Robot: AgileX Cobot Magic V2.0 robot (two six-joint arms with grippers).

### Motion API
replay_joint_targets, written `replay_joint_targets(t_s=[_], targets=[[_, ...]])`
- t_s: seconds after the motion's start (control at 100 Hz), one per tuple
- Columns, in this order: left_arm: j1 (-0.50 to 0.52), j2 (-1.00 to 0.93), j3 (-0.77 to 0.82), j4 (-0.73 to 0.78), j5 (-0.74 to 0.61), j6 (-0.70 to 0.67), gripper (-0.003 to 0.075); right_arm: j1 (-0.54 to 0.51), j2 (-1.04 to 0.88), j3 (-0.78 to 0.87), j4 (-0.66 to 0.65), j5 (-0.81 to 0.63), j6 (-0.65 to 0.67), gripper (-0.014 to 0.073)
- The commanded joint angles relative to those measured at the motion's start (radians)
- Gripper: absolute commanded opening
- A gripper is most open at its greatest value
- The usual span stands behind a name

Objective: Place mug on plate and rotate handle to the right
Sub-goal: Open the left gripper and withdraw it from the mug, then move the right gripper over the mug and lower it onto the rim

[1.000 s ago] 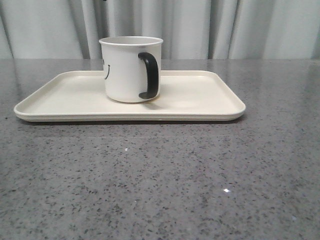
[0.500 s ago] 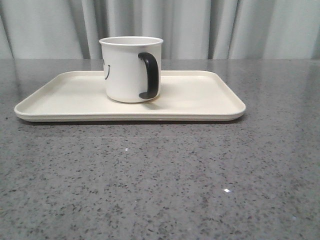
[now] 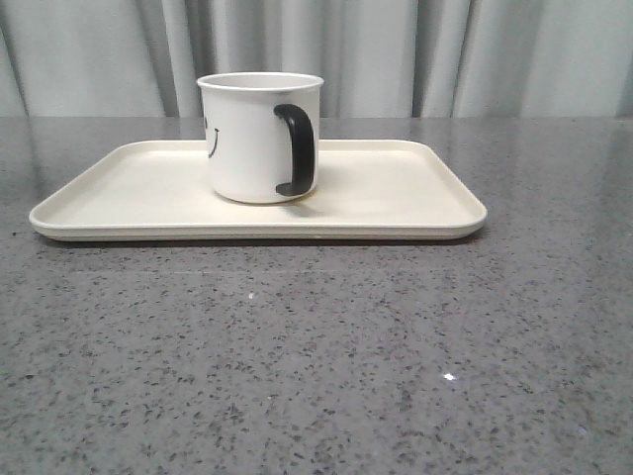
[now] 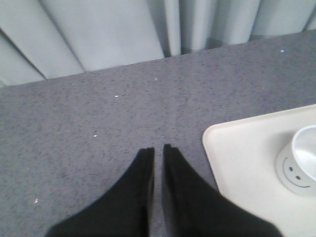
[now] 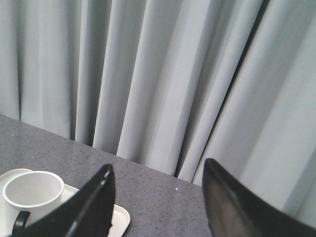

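— Anything shift since a second ago?
— No; the mug (image 3: 259,137) stays upright on the plate (image 3: 396,193), handle (image 3: 297,148) toward us (slightly right).
— Claws?
— Left gripper (image 4: 158,150) nearly closed, right gripper (image 5: 158,190) spread, both empty.

Grey speckled stone table (image 3: 326,366) carries only the cream plate (image 3: 119,198), lying flat toward the far edge.

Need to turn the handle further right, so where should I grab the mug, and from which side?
Likely best from above, fingers pinching the mug at its open rim on the side away from the handle. It stands upright on the tray, and the handle faces the camera, slightly right. The open right gripper looks better suited; the left gripper is shut.
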Motion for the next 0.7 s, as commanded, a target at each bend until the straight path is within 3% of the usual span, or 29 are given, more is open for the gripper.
replay_joint_targets(t_s=[0.0, 0.39, 0.69], targets=[[0.031, -0.056, 0.009, 0.016, -0.013, -0.01, -0.002, -0.004, 0.022, -0.045, 0.009, -0.061, -0.005, 0.0414], [0.072, -0.224, 0.263, 0.023, -0.17, -0.008, -0.002, -0.004, 0.256, -0.297, 0.003, 0.07, -0.005, 0.0414], [0.072, -0.252, 0.39, 0.023, -0.17, -0.008, -0.002, 0.002, 0.513, -0.616, 0.005, 0.232, -0.005, 0.0414]])
